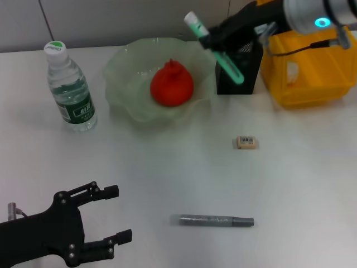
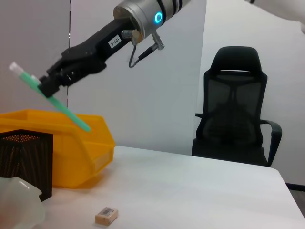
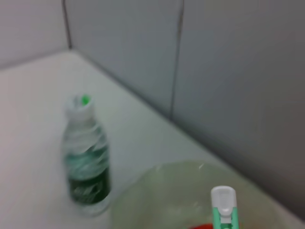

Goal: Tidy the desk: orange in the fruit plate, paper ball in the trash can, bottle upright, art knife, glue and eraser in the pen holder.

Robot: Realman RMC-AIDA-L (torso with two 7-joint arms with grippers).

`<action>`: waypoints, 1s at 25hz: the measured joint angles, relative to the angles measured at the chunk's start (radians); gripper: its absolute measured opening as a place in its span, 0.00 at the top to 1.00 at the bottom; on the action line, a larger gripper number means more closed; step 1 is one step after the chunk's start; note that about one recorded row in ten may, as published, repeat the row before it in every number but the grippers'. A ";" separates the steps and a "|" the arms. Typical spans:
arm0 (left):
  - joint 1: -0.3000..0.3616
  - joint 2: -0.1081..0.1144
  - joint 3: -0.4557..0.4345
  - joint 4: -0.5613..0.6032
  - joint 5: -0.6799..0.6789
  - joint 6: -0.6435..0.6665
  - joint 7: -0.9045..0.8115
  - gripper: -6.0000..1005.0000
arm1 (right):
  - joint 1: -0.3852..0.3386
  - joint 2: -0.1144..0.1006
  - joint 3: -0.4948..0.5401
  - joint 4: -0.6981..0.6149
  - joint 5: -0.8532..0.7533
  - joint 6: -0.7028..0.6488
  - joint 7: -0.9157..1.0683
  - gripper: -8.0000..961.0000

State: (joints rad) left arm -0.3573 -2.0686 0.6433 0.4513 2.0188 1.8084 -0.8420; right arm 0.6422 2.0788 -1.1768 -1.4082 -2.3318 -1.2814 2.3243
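My right gripper is shut on the mint-green art knife, which hangs tilted just above the black mesh pen holder, white tip up. The orange lies in the pale-green fruit plate. At the far left the bottle stands upright. The eraser and the grey glue lie on the table. The yellow trash can stands right of the holder. The paper ball is in the trash can. My left gripper rests open at the near left.
The left wrist view shows the right gripper with the art knife over the pen holder and trash can, the eraser, and a black office chair beyond the table edge.
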 joint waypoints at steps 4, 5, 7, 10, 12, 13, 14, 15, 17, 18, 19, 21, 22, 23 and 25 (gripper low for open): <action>-0.004 0.000 -0.001 -0.017 -0.004 0.000 0.000 0.19 | -0.001 0.000 0.099 0.071 0.057 0.033 -0.105 0.82; -0.005 0.000 -0.001 -0.019 -0.005 0.000 0.000 0.19 | 0.004 0.000 0.151 0.119 0.072 0.063 -0.172 0.82; -0.006 -0.001 -0.001 -0.022 -0.010 0.000 0.000 0.19 | 0.007 0.000 0.171 0.142 0.076 0.081 -0.203 0.82; -0.008 -0.001 -0.001 -0.024 -0.014 0.000 -0.005 0.19 | 0.006 -0.002 0.214 0.208 0.119 0.156 -0.315 0.82; -0.008 -0.001 -0.001 -0.024 -0.014 -0.001 -0.006 0.19 | 0.006 -0.003 0.222 0.224 0.135 0.173 -0.342 0.82; -0.010 -0.001 -0.001 -0.026 -0.016 -0.001 -0.009 0.19 | 0.008 -0.005 0.230 0.240 0.150 0.187 -0.363 0.82; -0.010 -0.001 -0.001 -0.027 -0.017 -0.001 -0.010 0.19 | 0.013 -0.010 0.238 0.262 0.169 0.200 -0.388 0.82; -0.012 -0.001 -0.002 -0.033 -0.022 -0.001 -0.009 0.19 | 0.028 -0.021 0.248 0.316 0.210 0.225 -0.436 0.82; -0.013 -0.001 -0.002 -0.035 -0.024 -0.002 -0.009 0.19 | 0.036 -0.025 0.250 0.340 0.224 0.238 -0.455 0.82; -0.013 -0.001 -0.002 -0.035 -0.024 -0.002 -0.009 0.19 | 0.046 -0.029 0.250 0.365 0.237 0.254 -0.475 0.82; -0.014 -0.001 -0.002 -0.040 -0.027 -0.006 -0.007 0.19 | 0.055 -0.032 0.251 0.391 0.247 0.273 -0.494 0.82; -0.016 -0.001 -0.002 -0.044 -0.028 -0.011 -0.004 0.19 | 0.076 -0.036 0.251 0.441 0.260 0.307 -0.532 0.82; -0.016 -0.001 -0.002 -0.046 -0.029 -0.013 -0.003 0.19 | 0.089 -0.037 0.252 0.471 0.264 0.327 -0.554 0.82; -0.016 -0.001 -0.002 -0.046 -0.029 -0.013 -0.003 0.19 | 0.098 -0.038 0.252 0.495 0.267 0.340 -0.570 0.82; -0.017 -0.001 -0.002 -0.047 -0.035 -0.014 -0.002 0.19 | 0.124 -0.040 0.252 0.569 0.300 0.391 -0.638 0.82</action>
State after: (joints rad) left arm -0.3743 -2.0694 0.6411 0.4046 1.9839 1.7940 -0.8438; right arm 0.7662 2.0389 -0.9247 -0.8390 -2.0319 -0.8905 1.6863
